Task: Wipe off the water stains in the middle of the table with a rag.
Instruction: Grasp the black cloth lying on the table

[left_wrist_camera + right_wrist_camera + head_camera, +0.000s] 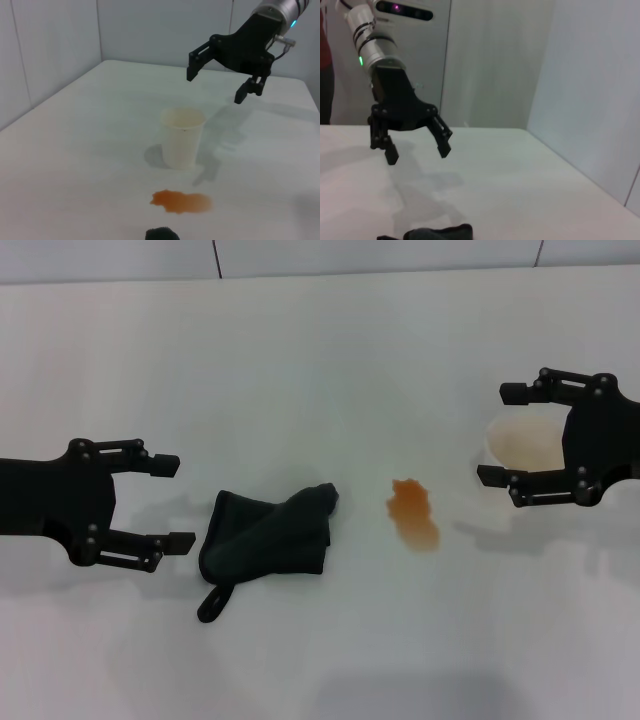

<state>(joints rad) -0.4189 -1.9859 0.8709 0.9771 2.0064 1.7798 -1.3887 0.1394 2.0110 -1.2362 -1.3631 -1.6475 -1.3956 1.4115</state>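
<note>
The stain lies on the table between the two grippers, with the rag crumpled beside it, just off the left gripper fingertips. That gripper hovers level, jaws spread wide. The right gripper hangs wide open above a cup.

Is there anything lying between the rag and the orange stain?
No. In the head view, only bare table separates the rag from the orange stain. The paper cup stands beyond the stain, by the right gripper.
</note>
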